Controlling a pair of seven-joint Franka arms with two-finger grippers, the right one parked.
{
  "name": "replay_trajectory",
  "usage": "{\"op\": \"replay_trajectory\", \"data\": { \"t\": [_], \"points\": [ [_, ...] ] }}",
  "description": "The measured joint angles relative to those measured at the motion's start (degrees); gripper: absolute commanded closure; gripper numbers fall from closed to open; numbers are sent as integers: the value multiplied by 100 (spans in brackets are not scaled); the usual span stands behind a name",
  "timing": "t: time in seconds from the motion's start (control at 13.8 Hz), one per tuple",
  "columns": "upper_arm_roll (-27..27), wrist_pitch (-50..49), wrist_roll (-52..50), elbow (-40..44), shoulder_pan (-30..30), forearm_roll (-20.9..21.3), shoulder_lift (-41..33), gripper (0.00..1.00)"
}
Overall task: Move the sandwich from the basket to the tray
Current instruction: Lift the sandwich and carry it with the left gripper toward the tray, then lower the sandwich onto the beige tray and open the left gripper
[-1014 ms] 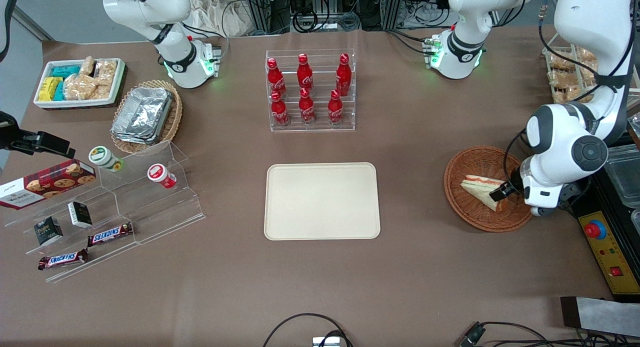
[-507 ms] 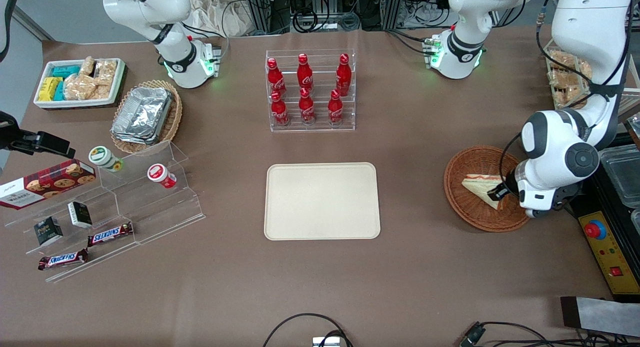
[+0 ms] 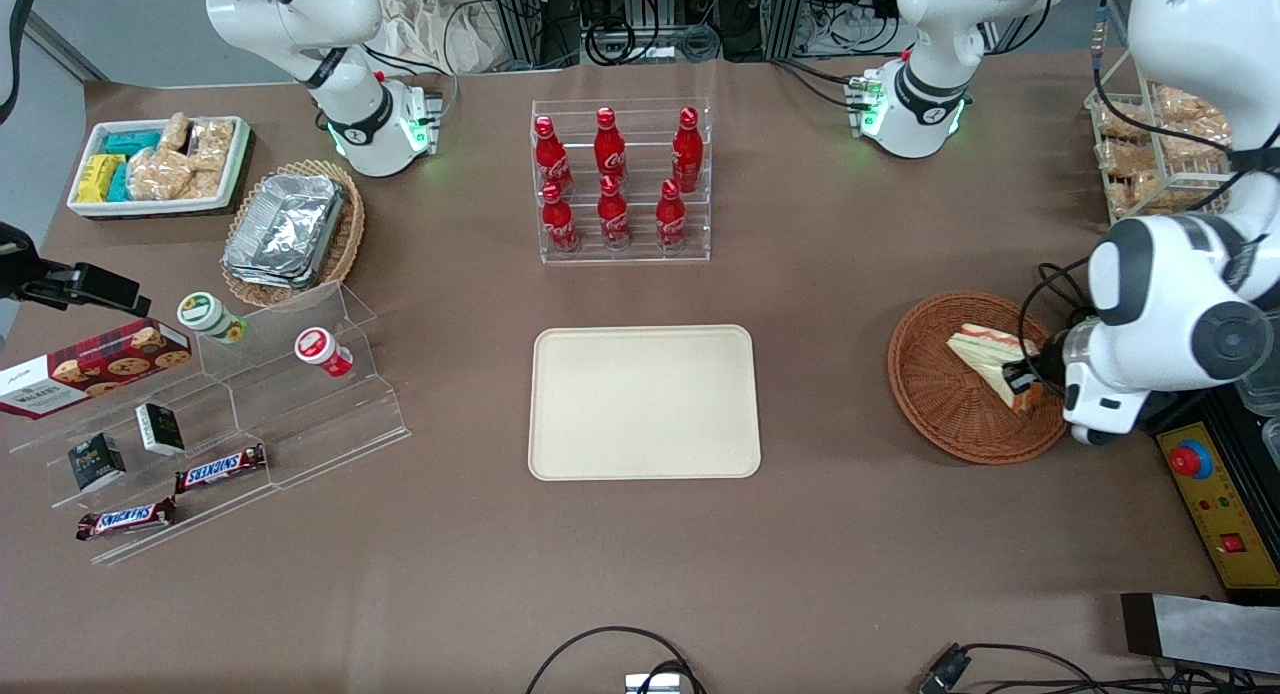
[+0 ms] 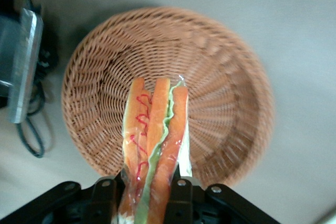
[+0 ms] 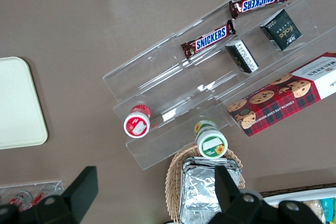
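Sandwich (image 3: pixel 985 356) (image 4: pixel 154 145) sits clamped between my fingers (image 4: pixel 179 195), one pad on each bread face, so its orange-red and green filling edge faces my wrist camera. My gripper (image 3: pixel 1022 382) (image 4: pixel 142 198) holds it over the basket (image 3: pixel 940 414) (image 4: pixel 220 77), above the part nearest the working arm's end of the table. From the wrist, the sandwich looks lifted off the weave, with the basket floor showing below it. The wedge is tilted, its point toward the basket's middle. The tray (image 3: pixel 644 401) lies bare, well apart from the basket toward the table's middle, with a rack of red bottles (image 3: pixel 620 184) farther from the front camera.
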Motion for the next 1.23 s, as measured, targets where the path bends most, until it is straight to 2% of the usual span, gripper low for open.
{"op": "replay_trajectory", "data": {
  "t": [0.29,0.58,0.87,1.23],
  "points": [
    [-493,-750,260,1210,-299,4,-30,99],
    [-615,-767,156,1538,-1633,7,177,100],
    [-617,-349,-666,2052,-2658,10,1211,100],
    [-609,665,-853,2349,-3052,12,2452,100]
  ]
}}
